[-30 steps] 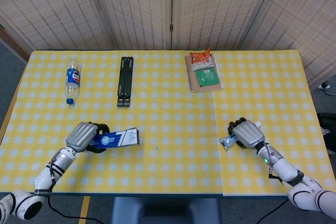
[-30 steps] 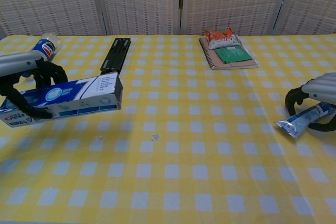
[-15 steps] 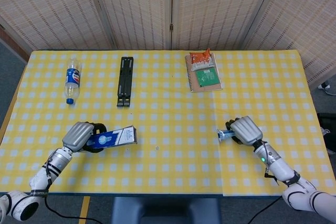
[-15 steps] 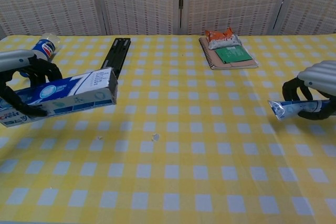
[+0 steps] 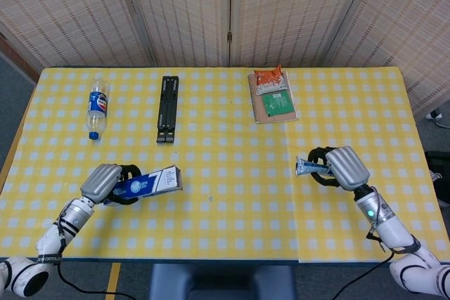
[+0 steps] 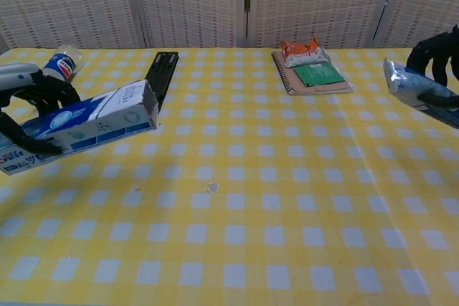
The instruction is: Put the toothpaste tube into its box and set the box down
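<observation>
From the head view, my left hand [image 5: 105, 182] was wrapped around the toothpaste box [image 5: 146, 183], holding it roughly level with its far end pointing toward the middle of the table [image 5: 225, 145]. Over on the other side, my right hand [image 5: 344, 167] had its fingers closed around the toothpaste tube [image 5: 308, 166], with the tube's flat crimped end sticking out toward the box, well apart from it. Further back on the yellow checked cloth I could see a plastic bottle [image 5: 96, 107] lying on its side, a black folding stand [image 5: 168, 109], and a spiral notebook [image 5: 273, 103] with an orange snack packet [image 5: 268, 76] and a green card on top of it. Switching to the chest view, the box [image 6: 80, 124] showed up way bigger, tilted so its far end sat a bit higher, and the dark fingers [image 6: 29, 141] of my left hand [image 6: 32, 102] were curled over and under it near the left edge. My right hand [image 6: 434, 59] was only partly in frame at the right edge, gripping the tube [image 6: 410, 85], which was clear of the cloth. The bottle [image 6: 60, 64], the stand [image 6: 161, 71], the notebook [image 6: 315, 79] and the packet [image 6: 301, 51] sat at the back. There was also a small white scrap [image 6: 212, 187] on the cloth near the middle.
</observation>
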You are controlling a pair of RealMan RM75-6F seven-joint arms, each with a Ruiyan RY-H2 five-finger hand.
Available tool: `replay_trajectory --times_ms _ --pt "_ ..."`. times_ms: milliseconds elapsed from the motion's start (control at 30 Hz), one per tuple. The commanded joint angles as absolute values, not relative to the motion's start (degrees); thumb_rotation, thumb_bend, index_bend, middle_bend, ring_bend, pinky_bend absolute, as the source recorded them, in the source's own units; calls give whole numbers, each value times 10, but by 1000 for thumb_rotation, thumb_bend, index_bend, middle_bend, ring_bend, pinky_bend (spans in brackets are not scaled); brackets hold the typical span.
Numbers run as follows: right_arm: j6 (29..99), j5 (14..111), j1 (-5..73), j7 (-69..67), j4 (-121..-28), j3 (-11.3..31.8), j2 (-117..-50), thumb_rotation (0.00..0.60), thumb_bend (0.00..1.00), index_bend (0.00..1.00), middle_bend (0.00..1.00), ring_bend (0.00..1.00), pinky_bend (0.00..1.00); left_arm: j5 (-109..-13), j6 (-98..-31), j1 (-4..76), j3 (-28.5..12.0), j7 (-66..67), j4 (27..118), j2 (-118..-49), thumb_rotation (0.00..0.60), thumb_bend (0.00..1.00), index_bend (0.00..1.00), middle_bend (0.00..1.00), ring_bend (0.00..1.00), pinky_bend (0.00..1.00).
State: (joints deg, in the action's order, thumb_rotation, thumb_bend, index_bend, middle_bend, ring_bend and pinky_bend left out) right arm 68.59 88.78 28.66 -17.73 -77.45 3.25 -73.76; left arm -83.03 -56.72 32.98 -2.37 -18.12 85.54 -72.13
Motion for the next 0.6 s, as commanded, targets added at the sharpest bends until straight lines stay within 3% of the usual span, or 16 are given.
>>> replay_trajectory --times_ms 33,300,367,600 --pt "719 875 272 -319 -867 60 -698 600 394 784 586 577 669 -829 -559 328 -24 -229 876 -706 600 470 481 535 527 502" --pt "749 865 268 -463 -952 94 -697 600 394 784 586 575 670 -835 -553 329 -24 -271 907 -694 600 470 481 535 528 502" --pt "762 853 275 -530 -988 123 -707 600 394 784 586 575 670 -831 -549 328 -25 -306 931 -697 600 470 482 535 528 502" --pt "777 840 298 -570 -1008 176 -744 600 394 784 586 575 670 -850 -552 334 -28 -353 947 -710 600 470 482 535 528 503"
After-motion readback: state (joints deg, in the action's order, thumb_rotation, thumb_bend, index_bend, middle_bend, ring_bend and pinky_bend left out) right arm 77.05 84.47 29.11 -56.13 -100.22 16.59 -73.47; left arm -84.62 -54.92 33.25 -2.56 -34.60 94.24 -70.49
